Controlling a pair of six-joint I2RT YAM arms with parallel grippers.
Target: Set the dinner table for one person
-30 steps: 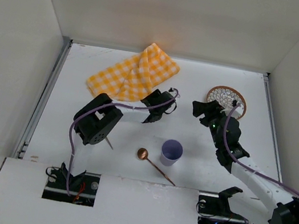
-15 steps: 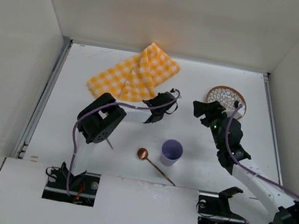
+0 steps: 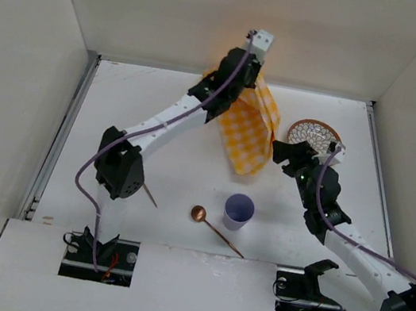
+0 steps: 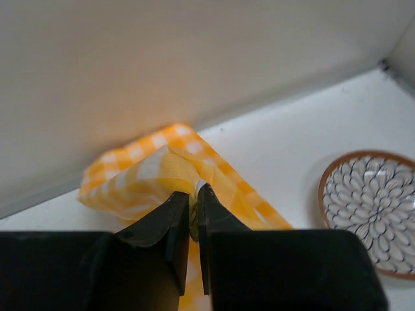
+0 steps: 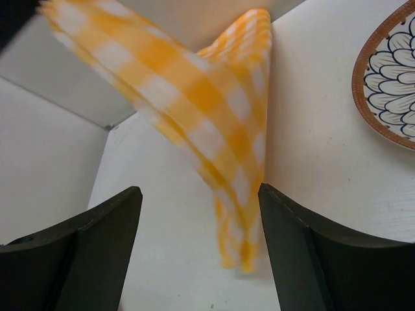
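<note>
Up it goes: the left arm has swung from low over the cloth to high by the back wall. The left gripper is pinched tight on a fold of the checked cloth, which hangs limp above the dinner table. The right gripper is spread wide just beside the drape. The cloth looks soft and light, best taken by an edge or corner. The table is rigid, nothing to grasp.
</note>
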